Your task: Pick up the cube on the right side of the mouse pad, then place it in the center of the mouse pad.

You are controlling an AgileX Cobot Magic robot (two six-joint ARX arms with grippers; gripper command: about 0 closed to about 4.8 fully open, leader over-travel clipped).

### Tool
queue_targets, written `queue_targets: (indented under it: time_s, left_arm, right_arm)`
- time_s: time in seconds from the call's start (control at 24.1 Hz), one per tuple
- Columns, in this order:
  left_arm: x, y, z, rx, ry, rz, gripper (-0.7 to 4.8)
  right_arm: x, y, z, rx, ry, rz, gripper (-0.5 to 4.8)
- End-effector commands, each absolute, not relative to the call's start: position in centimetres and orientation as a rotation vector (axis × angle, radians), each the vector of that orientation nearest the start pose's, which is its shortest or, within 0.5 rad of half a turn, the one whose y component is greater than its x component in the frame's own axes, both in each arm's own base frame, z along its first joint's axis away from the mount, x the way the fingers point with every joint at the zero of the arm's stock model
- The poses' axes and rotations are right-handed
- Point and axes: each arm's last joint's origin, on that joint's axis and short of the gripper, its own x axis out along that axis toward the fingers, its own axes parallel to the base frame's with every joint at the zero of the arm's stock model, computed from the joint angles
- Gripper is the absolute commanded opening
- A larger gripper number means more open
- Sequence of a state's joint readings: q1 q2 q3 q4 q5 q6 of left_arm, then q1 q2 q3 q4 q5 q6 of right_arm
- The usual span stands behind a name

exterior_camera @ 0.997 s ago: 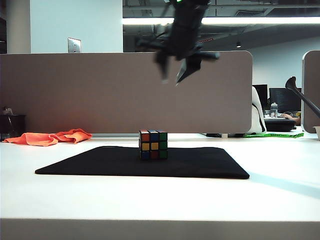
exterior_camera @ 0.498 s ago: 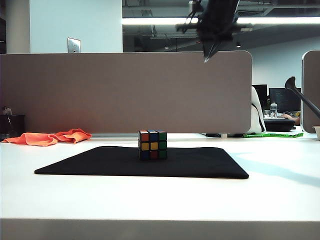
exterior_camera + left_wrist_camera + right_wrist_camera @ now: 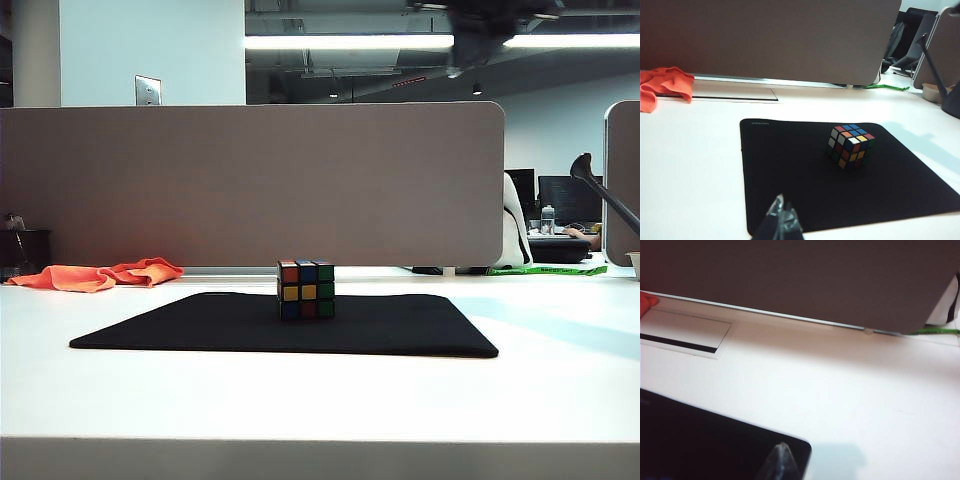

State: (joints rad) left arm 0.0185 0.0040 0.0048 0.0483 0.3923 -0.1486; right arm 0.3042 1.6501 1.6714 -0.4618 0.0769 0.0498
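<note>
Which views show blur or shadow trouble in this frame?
Exterior view: right end effector is a dark motion smear at the top edge; cube stays sharp. Right wrist view: soft overall, fingertips blurred, shadow beside the mouse pad. Left wrist view: clear, left end effector slightly soft.

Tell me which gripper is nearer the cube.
Left. The left gripper, shut, is held up short of the mouse pad's near edge, facing the cube. The right gripper, shut, is raised beyond the pad's right corner.

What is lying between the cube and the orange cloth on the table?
Nothing stands between them. In the left wrist view, only bare mouse pad and white table separate the cube from the orange cloth.
</note>
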Motion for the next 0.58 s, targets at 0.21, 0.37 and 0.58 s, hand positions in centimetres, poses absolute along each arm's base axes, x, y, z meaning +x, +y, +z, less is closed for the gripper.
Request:
queue_targets:
  time_s: [0.21, 0.37, 0.58]
  left_arm:
    - [9.6, -0.8, 17.1, -0.163, -0.032, -0.336, -0.06]
    - [9.6, -0.8, 17.1, -0.163, -0.033, -0.336, -0.06]
    - [9.6, -0.8, 17.1, -0.163, -0.033, -0.337, -0.06]
  right_arm:
    - [30.1, 5.5, 35.1, 0.004, 0.296, 0.209, -0.01]
    - [26.3, 2.3, 31.1, 0.034, 0.234, 0.219, -0.01]
    - [22.9, -0.1, 27.8, 0.047, 0.180, 0.172, -0.01]
